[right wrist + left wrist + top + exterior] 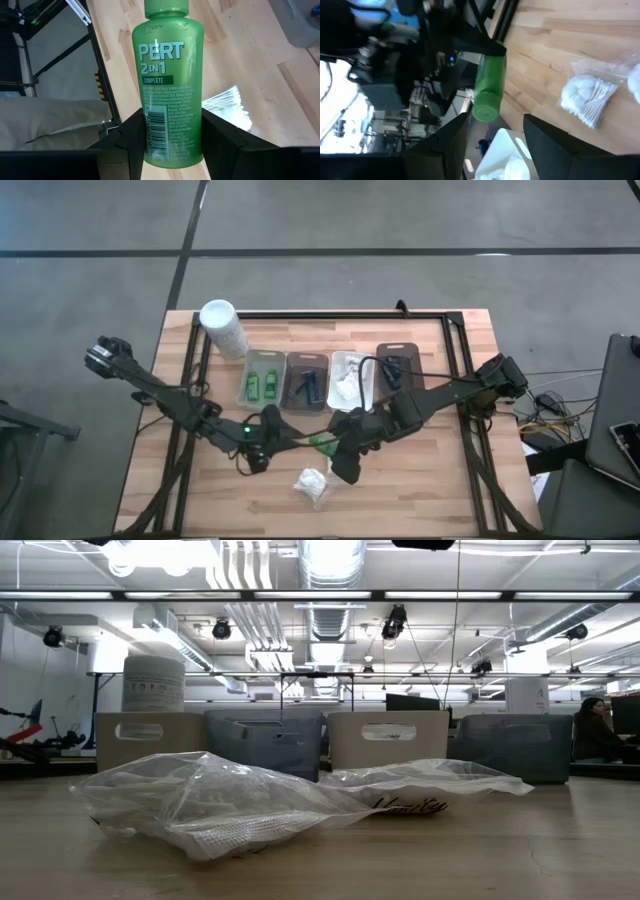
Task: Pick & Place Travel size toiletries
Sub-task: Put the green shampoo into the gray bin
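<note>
I see the wooden table (420,470) filling the middle of the overhead frame, with both arms reaching in toward its lower centre. Along its upper half sits a row of four trays (308,379), and at the row's upper left a tall white cylinder (223,327) stands tilted. From table height, a crumpled clear plastic bag (210,802) lies across the lower left and centre, with the trays lined up behind it.

My right gripper (172,142) is just below the overhead frame's centre, jaws pinching a green bottle (171,85) by its lower body, cap pointing away from the wrist; the label reads "PERT 2 in 1". My left gripper (492,127) sits just left of it, jaws spread with nothing between them, the same bottle hanging beyond its fingertips.

More green bottles (262,385) lie in the leftmost tray. A white puff (312,481) bagged with cotton swabs (596,100) rests at lower centre, below the grippers.
</note>
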Tool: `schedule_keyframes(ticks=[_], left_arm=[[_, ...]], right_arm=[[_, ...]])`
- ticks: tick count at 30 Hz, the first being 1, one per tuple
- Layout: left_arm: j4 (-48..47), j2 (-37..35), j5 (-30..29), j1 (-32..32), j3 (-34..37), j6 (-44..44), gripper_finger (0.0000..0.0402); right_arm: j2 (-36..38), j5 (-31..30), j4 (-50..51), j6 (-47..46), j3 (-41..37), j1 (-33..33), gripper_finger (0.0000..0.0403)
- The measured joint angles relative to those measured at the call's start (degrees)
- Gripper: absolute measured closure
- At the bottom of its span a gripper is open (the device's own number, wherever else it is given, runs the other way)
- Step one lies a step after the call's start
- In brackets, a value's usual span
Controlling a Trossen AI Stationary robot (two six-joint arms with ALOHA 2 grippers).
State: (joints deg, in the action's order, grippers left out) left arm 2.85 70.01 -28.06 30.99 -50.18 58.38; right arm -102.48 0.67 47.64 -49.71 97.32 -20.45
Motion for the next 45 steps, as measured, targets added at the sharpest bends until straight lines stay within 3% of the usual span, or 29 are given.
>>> schedule_keyframes(ticks=[4,9,16,39,45], left_arm=[[0.1,2.7,0.1,-0.9,-2.3,-1.9,0.0201],[0.1,3.4,0.2,-1.7,-3.6,-2.7,0.0164],[1.2,4.3,4.8,-2.5,-3.6,1.0,0.0136],[3.1,9.7,6.8,-5.4,-6.1,2.5,0.0196],[3.2,10.0,7.0,-5.4,-6.1,2.8,0.0230]], right_arm=[[0.0,0.0,0.0,-0.5,0.0,0.0,0.0257],[0.0,0.0,0.0,-1.0,0.0,0.0,0.0253],[0.0,0.4,-0.1,-1.1,0.0,0.0,0.0255],[0.0,0.9,-0.7,-0.9,0.0,0.0,0.0256],[0.0,0.9,-1.0,-0.9,0.0,0.0,0.0257]])
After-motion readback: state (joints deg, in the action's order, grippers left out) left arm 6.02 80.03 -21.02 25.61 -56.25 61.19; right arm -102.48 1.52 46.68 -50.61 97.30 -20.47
